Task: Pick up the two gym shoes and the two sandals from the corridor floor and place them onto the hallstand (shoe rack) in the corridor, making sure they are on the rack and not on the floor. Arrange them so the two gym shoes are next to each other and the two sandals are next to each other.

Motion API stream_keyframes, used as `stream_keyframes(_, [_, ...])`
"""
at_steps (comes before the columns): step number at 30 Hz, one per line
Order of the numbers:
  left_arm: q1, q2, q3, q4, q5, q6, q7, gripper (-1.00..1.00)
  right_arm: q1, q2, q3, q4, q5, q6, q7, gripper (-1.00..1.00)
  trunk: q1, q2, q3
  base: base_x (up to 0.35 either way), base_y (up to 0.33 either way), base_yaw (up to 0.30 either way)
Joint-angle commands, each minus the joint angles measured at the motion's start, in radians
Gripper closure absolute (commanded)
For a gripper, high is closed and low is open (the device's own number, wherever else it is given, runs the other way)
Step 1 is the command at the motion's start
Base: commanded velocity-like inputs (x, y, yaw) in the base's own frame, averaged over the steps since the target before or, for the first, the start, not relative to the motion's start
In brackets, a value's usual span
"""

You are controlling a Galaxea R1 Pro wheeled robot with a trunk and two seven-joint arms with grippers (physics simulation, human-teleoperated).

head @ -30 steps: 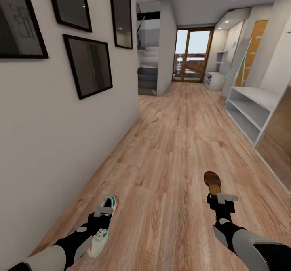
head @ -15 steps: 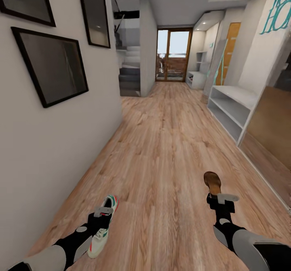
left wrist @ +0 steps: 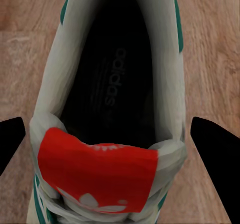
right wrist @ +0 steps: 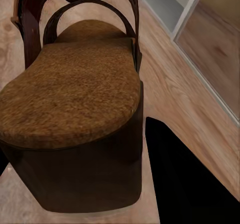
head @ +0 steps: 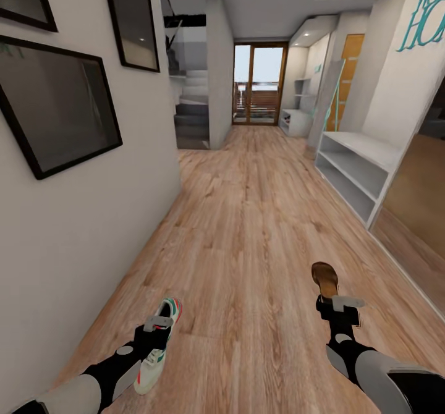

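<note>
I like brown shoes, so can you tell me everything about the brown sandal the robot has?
The sandal is dark brown with a rough tan insole, curved dark straps arching over it and a thick low heel. It looks like leather. The right gripper holds it at the heel end, above the wood floor, its toe pointing ahead down the corridor. A black finger sits beside the heel.

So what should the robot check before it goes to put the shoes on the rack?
1. Sneaker held by the left end effector: ok, it sits between the fingers in the left wrist view.
2. Sandal held by the right end effector: ok, carried above the floor.
3. Shoe rack in sight: ok, ahead on the right.
4. Rack shelves free: ok for the part seen.
5. Path to the rack: ok, nothing lies on the planks between.
6. Other sneaker and sandal: cannot tell.
</note>
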Motion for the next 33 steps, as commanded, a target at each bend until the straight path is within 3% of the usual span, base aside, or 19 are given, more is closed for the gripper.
stream_keyframes(1, [0.000, 0.000, 0.000, 0.000, 0.000, 0.000, 0.000, 1.00, 0.000, 0.000, 0.001, 0.000, -0.001, -0.001, 0.001, 1.00, 0.000, 0.000, 0.000, 0.346, 0.175, -0.006])
stream_keyframes(9, [0.000, 0.000, 0.000, 0.000, 0.000, 0.000, 0.000, 1.00, 0.000, 0.001, 0.001, 0.000, -0.001, -0.001, 0.001, 1.00, 0.000, 0.000, 0.000, 0.346, 0.184, -0.051])
stream_keyframes(24, [0.000, 0.000, 0.000, 0.000, 0.000, 0.000, 0.000, 1.00, 0.000, 0.000, 0.001, 0.000, -0.001, -0.001, 0.001, 1.00, 0.000, 0.000, 0.000, 0.346, 0.210, -0.199])
stream_keyframes(33, [0.000, 0.000, 0.000, 0.000, 0.000, 0.000, 0.000, 1.00, 0.000, 0.000, 0.001, 0.000, -0.001, -0.001, 0.001, 1.00, 0.000, 0.000, 0.000, 0.346, 0.091, -0.040])
